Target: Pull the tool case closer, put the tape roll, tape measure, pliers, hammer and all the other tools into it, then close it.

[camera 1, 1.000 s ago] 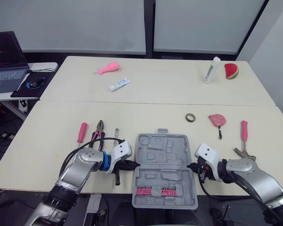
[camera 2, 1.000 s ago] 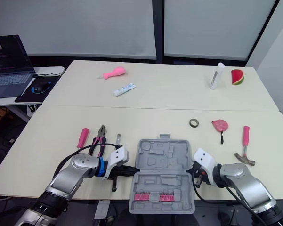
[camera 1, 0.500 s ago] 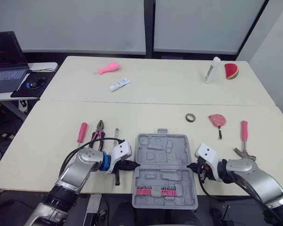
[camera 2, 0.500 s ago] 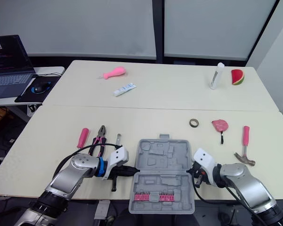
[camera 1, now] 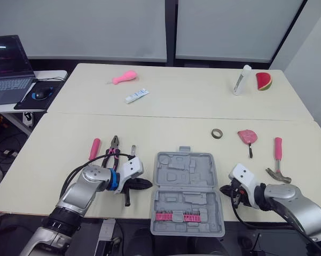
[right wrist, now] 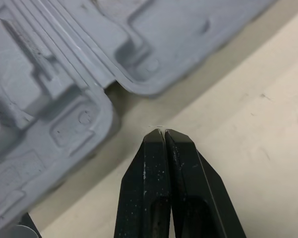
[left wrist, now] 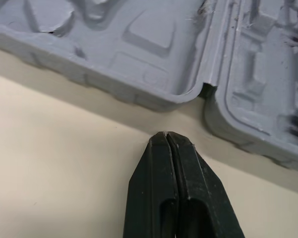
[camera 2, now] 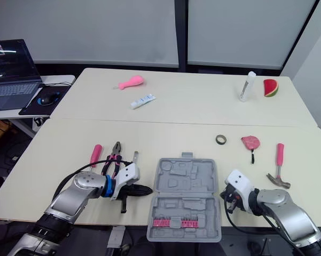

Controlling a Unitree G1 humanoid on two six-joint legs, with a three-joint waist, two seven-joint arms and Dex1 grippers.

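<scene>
At the far left we see a laptop (camera 1: pixel 5 64) on a side table. On the near bench, a pink-handled screwdriver (camera 1: pixel 94 149) lies left of the pliers (camera 1: pixel 112 148), with a slim grey tool (camera 1: pixel 132 151) just to their right. The left gripper (camera 1: pixel 145 184) rests low over the bench just left of the tool case (camera 1: pixel 186 172). In its wrist view we find its fingers (left wrist: pixel 183 163) pressed together on nothing, pointing at the case's hinge notch and apart from it.

The tool case lies open and flat at the near edge, its near half reaching past the edge and holding a row of pink bits. The right gripper (camera 1: pixel 224 189) sits just right of the hinge, likewise closed and empty, not touching the case.

Farther right and beyond the case lie the tape roll (camera 1: pixel 217 133), the pink tape measure (camera 1: pixel 247 136) and the hammer (camera 1: pixel 278 159), well apart from the case. On the far bench we note a pink toy (camera 1: pixel 124 78), a tube (camera 1: pixel 135 96), a white bottle (camera 1: pixel 240 80) and a watermelon slice (camera 1: pixel 263 81).
</scene>
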